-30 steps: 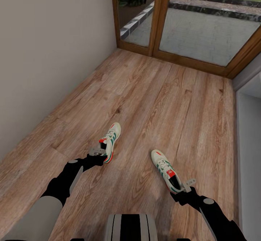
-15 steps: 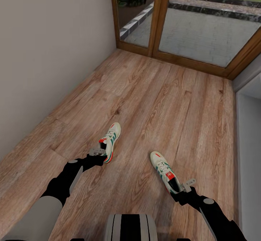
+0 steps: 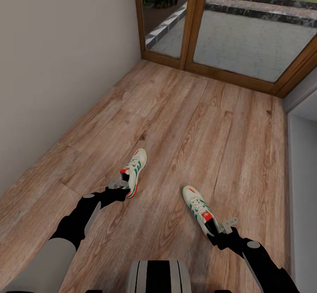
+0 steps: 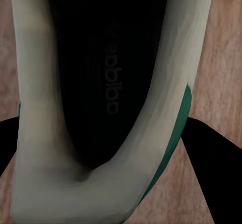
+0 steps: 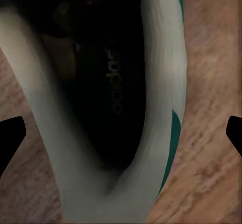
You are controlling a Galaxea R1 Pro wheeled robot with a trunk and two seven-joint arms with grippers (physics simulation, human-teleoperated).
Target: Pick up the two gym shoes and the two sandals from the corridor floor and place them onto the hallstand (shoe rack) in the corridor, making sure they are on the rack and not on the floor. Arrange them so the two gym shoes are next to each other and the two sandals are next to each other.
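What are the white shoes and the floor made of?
The two gym shoes, left one and right one, look like smooth matte cream leather or fake leather, with teal-green stripes and a dark lining inside; the render leaves the exact material open. The corridor floor looks like light brown wooden planks, shown by its grain lines and board seams, with a dull finish.

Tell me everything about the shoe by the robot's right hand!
The right gym shoe is a cream-white sneaker with teal-green side stripes, white laces and red-orange patches on tongue and toe. It lies on the wood floor, toe pointing away from the robot, heel toward the right gripper, which sits at its heel. The right wrist view looks into its dark opening, where a printed logo shows on the insole. Whether the fingers pinch it is hard to tell.
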